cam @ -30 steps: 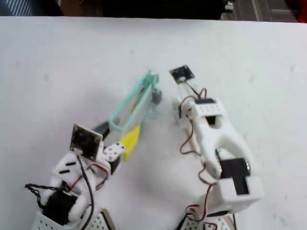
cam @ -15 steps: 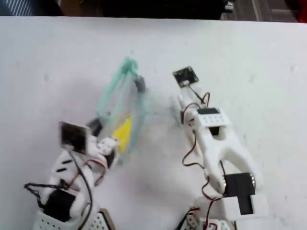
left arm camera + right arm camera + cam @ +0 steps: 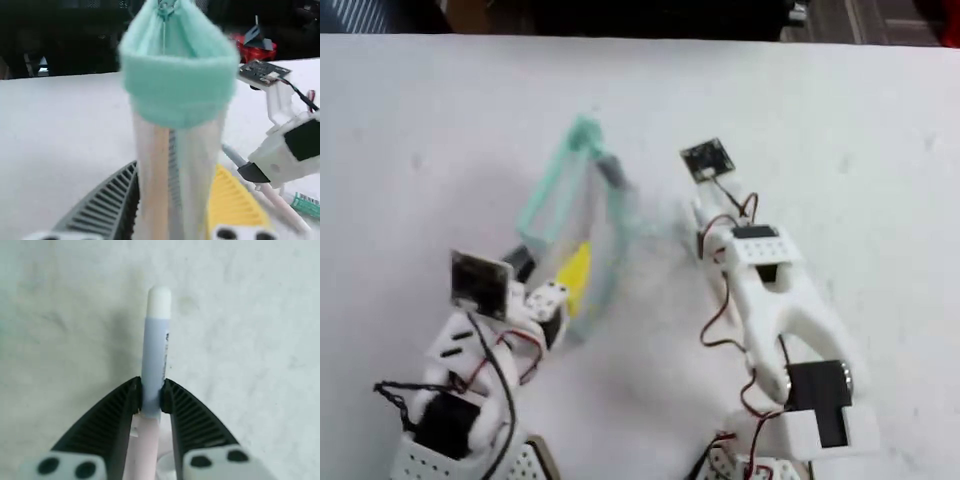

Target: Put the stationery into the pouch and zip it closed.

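Over the last second the pouch point(image 3: 548, 200) has swung away from the right gripper point(image 3: 698, 215). Its teal-trimmed far end, which lay just beside that gripper, now points up the table well apart from it. In the last half second it has barely shifted. The right arm has also drawn back a little toward its base.

The pouch is a pale mesh sleeve with a teal band around its mouth. In the left wrist view the pouch point(image 3: 177, 85) stands up from the left gripper point(image 3: 170, 212), with the teal band at its far end. The mesh is pinched between one grey ribbed finger and one yellow one. In the high view the left gripper point(image 3: 548, 272) grips the pouch's near end, low on the left of the table point(image 3: 840, 110).

The right gripper point(image 3: 150, 392) is pressed onto a pen point(image 3: 154, 350), gripping its pale blue barrel. The white tip pokes out beyond the black fingers, just above the bare white tabletop.
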### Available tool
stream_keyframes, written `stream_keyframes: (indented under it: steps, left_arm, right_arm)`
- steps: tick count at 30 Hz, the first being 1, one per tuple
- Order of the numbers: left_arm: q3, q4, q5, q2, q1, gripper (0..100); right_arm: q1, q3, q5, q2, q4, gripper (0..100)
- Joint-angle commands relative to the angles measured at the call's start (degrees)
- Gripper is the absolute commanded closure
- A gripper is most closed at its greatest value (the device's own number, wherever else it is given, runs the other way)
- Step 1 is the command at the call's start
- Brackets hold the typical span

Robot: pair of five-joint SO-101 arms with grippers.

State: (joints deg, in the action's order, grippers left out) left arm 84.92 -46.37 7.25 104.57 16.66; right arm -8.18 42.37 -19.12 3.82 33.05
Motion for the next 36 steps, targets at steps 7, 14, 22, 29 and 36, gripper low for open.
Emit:
stream_keyframes:
  steps: [7,14,22,29,36]
  left_arm:
    - [-5.3,-5.7,-9.3,-0.2,8.2,80]
    - [-1.4,1.5,-0.4,-0.2,-1.1,81]
    - [-2.3,-0.2,-4.8,-0.2,1.2,81]
    - [-1.7,-2.4,-11.7,-0.2,10.8,83]
    - [1.2,3.7,-8.2,-0.2,6.1,83]
  right_arm:
    - [0.4,0.2,0.2,2.6,-0.7,98.2]
    - [0.4,0.2,0.2,2.6,-0.8,98.2]
    - [0.5,0.2,0.2,2.6,-0.7,98.2]
    - [0.5,0.2,0.2,2.6,-0.8,98.2]
    - [0.5,0.2,0.2,2.6,-0.8,98.2]
